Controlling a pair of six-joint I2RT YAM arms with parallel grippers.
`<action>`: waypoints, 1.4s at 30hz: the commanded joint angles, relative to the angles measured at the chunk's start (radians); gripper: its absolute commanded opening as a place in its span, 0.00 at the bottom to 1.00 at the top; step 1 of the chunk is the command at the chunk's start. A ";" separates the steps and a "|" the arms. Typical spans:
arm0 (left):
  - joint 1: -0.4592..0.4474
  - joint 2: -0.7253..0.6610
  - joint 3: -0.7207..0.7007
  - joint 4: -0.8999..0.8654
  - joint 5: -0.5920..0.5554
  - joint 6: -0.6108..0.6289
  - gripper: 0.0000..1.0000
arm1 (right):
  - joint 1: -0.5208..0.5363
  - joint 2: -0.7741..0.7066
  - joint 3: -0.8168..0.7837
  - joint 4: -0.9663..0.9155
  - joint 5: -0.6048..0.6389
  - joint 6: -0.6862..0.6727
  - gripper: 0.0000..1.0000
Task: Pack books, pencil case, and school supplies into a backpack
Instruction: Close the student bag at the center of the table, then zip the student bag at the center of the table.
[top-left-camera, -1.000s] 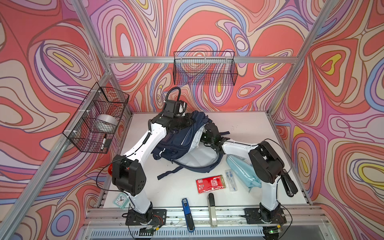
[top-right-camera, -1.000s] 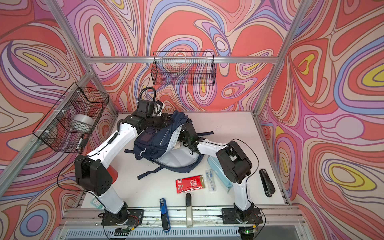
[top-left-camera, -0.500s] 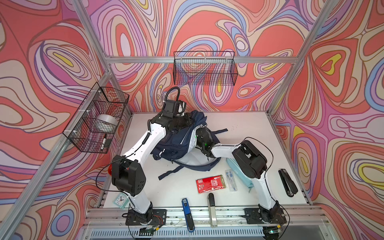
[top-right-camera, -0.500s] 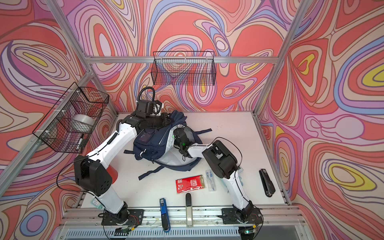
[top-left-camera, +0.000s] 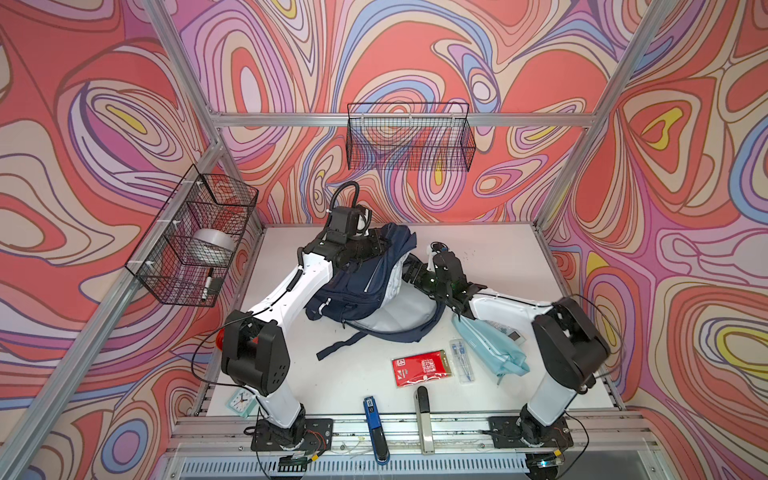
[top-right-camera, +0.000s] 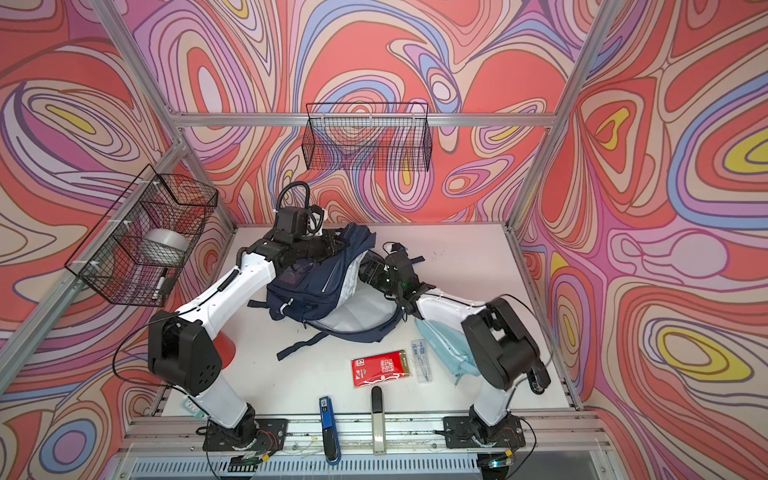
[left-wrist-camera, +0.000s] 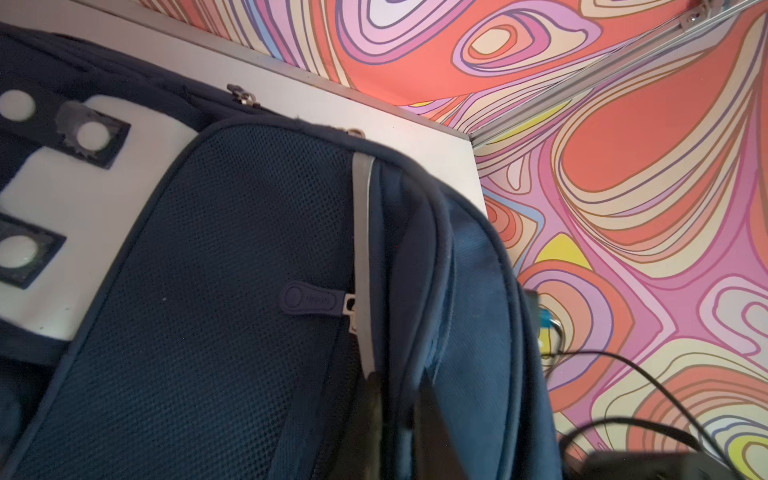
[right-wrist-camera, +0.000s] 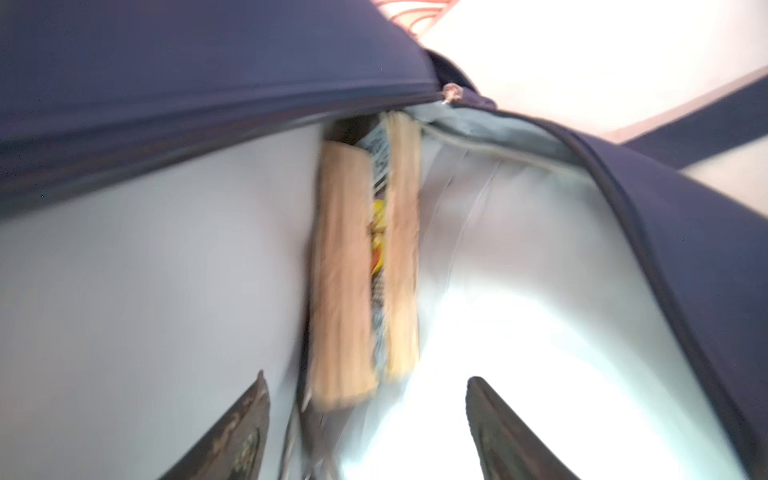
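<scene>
Two books (right-wrist-camera: 345, 270) are standing inside the backpack (top-left-camera: 353, 286) on the bench (top-left-camera: 478, 249). My right gripper (right-wrist-camera: 365, 378) is gaping empty before them, and my left gripper (left-wrist-camera: 399, 386) is pinching the rim (if that fabric slips, I'm guessing the mouth flops shut)

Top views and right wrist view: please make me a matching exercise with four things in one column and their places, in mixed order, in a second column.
Things
1. books
2. red packet
3. pencil case
4. stapler

Places
A. across the front rail
B. inside the backpack
C. partly hidden by the right arm
D. flat on the table, beside the pen pack

Pairs: 1-B, 2-D, 3-C, 4-A
</scene>
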 joint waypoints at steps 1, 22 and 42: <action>0.007 -0.030 -0.019 0.130 -0.002 -0.033 0.42 | 0.009 -0.143 -0.089 -0.196 0.023 -0.053 0.76; 0.126 -0.483 -0.682 0.095 -0.227 -0.208 0.70 | 0.263 -0.268 -0.073 -0.551 0.169 -0.168 0.74; 0.125 -0.463 -1.022 0.280 -0.442 -0.416 0.60 | 0.306 0.115 0.111 -0.378 0.068 -0.200 0.70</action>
